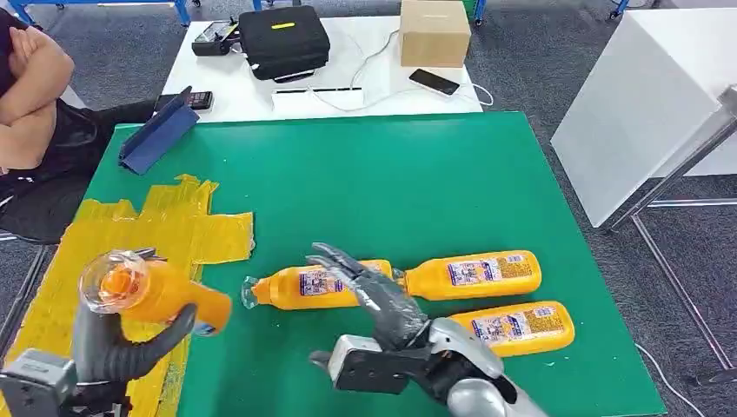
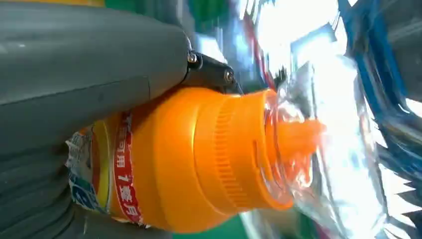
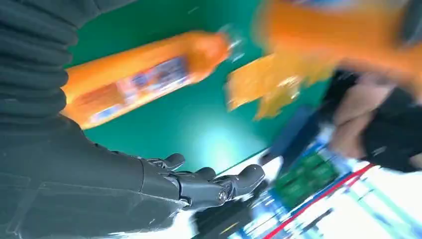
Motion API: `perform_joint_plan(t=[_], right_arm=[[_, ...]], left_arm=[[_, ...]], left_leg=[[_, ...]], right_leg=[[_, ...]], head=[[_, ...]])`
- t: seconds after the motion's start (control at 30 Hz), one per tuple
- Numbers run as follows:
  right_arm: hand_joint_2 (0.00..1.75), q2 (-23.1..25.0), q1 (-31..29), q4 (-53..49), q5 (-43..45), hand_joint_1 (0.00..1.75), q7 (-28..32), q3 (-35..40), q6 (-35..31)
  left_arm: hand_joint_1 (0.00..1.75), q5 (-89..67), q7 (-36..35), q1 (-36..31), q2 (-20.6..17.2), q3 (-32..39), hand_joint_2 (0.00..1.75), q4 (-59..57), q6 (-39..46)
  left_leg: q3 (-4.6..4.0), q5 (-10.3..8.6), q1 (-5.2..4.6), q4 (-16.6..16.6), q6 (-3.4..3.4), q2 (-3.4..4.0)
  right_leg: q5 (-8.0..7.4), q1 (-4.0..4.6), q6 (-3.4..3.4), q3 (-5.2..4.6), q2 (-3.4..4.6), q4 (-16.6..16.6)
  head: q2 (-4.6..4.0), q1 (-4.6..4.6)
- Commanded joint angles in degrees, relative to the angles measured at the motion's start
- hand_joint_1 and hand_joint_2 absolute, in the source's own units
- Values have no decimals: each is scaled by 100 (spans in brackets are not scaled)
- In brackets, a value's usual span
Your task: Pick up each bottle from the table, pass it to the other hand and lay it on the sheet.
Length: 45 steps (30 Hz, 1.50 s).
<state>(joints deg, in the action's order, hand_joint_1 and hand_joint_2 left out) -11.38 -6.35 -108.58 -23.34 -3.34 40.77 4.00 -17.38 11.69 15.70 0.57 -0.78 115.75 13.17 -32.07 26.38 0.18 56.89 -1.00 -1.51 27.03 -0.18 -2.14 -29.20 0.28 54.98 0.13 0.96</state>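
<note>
At the lower left of the head view the left hand (image 1: 113, 343) grips an orange bottle (image 1: 161, 295), fingers wrapped round its body, the clear cap tipped toward the camera. It hangs over the yellow sheet (image 1: 113, 239), which lies on the left part of the green table (image 1: 391, 182). In the left wrist view the same bottle (image 2: 199, 159) sits under the grey thumb (image 2: 89, 59), its ribbed orange collar and clear cap pointing to the frame's right.

The right hand (image 1: 374, 295) sits at lower centre, fingers apart and stretched forward, holding nothing; it hovers over the near end of the left lying bottle (image 1: 308, 285). In the right wrist view its fingers (image 3: 199, 181) are likewise spread, with a blurred bottle (image 3: 144, 74) beyond them.

Three bottles lie on the green table, off the sheet: the left one at centre, a second (image 1: 474, 274) just to its right, and a third (image 1: 517, 326) below that one, near the table's front edge.

At the upper left a person (image 1: 30, 87) sits with arms folded, beside a blue tablet (image 1: 156, 130). Beyond the green table a white table (image 1: 348, 61) carries a black case (image 1: 282, 39), a cardboard box (image 1: 434, 30) and a phone (image 1: 433, 81).
</note>
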Motion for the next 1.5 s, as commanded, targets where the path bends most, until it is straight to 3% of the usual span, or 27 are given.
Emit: perform_joint_plan(t=[0.03, 0.17, 0.23, 0.27, 0.4, 0.77, 0.87, 1.1, 1.13, 1.17, 1.2, 1.5], right_arm=[[0, -417, 471, -247, -445, 0, -227, -899, 155], [0, -408, 267, -17, -498, 0, -331, -793, 238], [0, -472, 44, 140, -596, 0, -450, -666, 357], [175, -478, -46, 243, -657, 0, -565, -633, 405], [175, -396, -479, 731, -964, 0, -805, -521, 534], [175, -435, -479, 711, -1017, 0, -877, -479, 591], [175, -239, -1115, 1128, -1253, 0, -1437, -256, 1008], [175, 315, -2252, 2198, -1289, 0, -1876, 84, 1650], [175, 399, -2334, 2361, -1262, 0, -1894, 145, 1727], [175, 469, -2430, 2537, -1206, 0, -1887, 248, 1827], [175, 581, -2552, 2781, -1173, 0, -1881, 390, 1872], [175, 1139, -2970, 4045, -1085, 0, -1952, 770, 1791]], left_arm=[[175, -2839, 149, 13, 582, 2387, 175, -865, 356], [175, -3357, 172, -1, 640, 2423, 175, -1178, 382], [175, -4223, -178, 5, 457, 2252, 175, -1403, 233], [175, -4372, -282, 13, 332, 2111, 175, -1540, -66], [175, -4857, -448, -124, 94, 1694, 175, -2052, -145], [175, -4837, -491, -96, 42, 1631, 175, -2005, -211], [175, -4642, -637, -347, -163, 1058, 175, -2226, -696], [175, -3374, -673, -772, -335, 50, 175, -2218, -1551], [42, -3332, -708, -832, -374, -60, 175, -2247, -1640], [0, -3106, -753, -897, -423, -163, 175, -2289, -1849], [0, -3123, -923, -1004, -663, -413, 0, -2400, -2111], [0, -1543, -544, -1093, -429, -659, 0, -2147, -2601]], left_leg=[[26, 6, 1, -11, 4, 33], [53, 7, 6, -22, 8, 52], [37, 2, 2, -17, 5, 42], [38, 4, 4, -15, 5, 44], [38, -6, 0, -23, 7, 49], [12, -1, -2, -7, 1, 18], [14, -4, -3, -7, 3, 24], [10, -14, 0, -3, 2, 30], [10, -14, 0, -3, -1, 23], [15, -15, 0, -5, -1, 34], [16, -15, -2, -7, -2, 28], [21, -9, 4, -3, 0, 31]], right_leg=[[-2, 3, 2, 21, 18, -13], [-3, 8, 5, 49, 20, -29], [-5, 4, 3, 31, 16, -22], [-4, 6, 3, 34, 16, -22], [-13, 2, 4, 29, 23, -22], [-3, -1, 1, 10, 8, -7], [-6, -2, 1, 8, 12, -6], [-13, 1, 3, 5, 15, -1], [-10, 1, 1, 9, 11, -1], [-13, 1, 2, 11, 18, -3], [-11, -1, 1, 12, 15, -1], [-7, 5, 1, 19, 16, 0]], head=[[0, 2], [0, 2], [0, 2], [0, 2], [0, 4], [0, 2], [0, 2], [0, 2], [0, 0], [0, 4], [0, 2], [0, 4]])
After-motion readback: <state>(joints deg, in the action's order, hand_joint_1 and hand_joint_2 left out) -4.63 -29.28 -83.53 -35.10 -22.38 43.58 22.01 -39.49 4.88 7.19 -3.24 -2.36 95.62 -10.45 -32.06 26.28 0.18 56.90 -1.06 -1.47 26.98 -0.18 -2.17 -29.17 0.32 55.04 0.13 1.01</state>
